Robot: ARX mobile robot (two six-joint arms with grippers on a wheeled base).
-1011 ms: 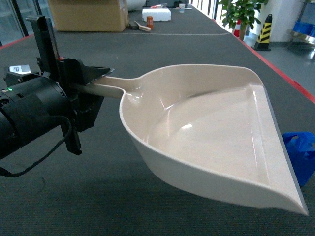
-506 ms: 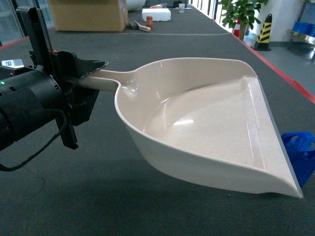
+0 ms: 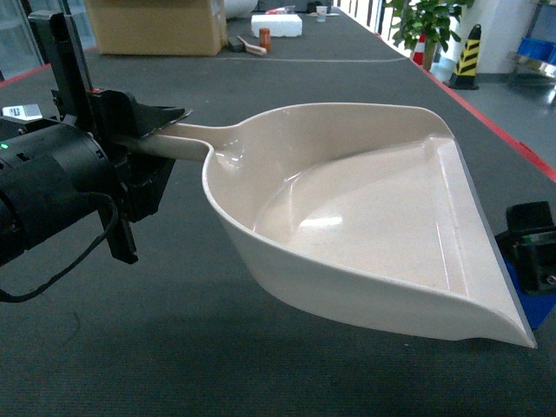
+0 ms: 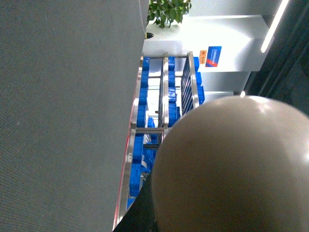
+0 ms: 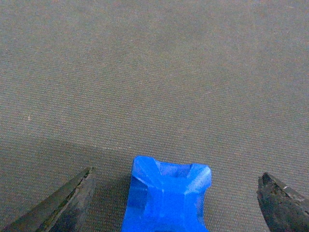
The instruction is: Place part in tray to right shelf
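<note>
The beige tray [image 3: 365,217] hangs above the dark table, held level by its handle. My left gripper [image 3: 163,127] is shut on that handle at the left. In the left wrist view the tray's rounded underside [image 4: 231,164] fills the lower right. The blue part [image 5: 166,195] lies on the table between the spread fingers of my open right gripper [image 5: 176,173]; the fingers are apart from it on both sides. In the head view the right gripper [image 3: 532,246] sits at the right edge over the part [image 3: 532,306], beside the tray's lip. A steel shelf [image 4: 164,96] with blue crates shows beyond the table.
A cardboard box [image 3: 156,26], a white foam box [image 3: 276,24] and small items stand at the table's far end. A red line marks the table's right edge [image 3: 486,122]. Beyond it are a plant [image 3: 430,26], a striped cone [image 3: 469,56] and a rack with blue crates [image 3: 532,54].
The tray rose a little and levelled a second ago, then held still. My right gripper has come into the head view at the right edge, over the blue part.
</note>
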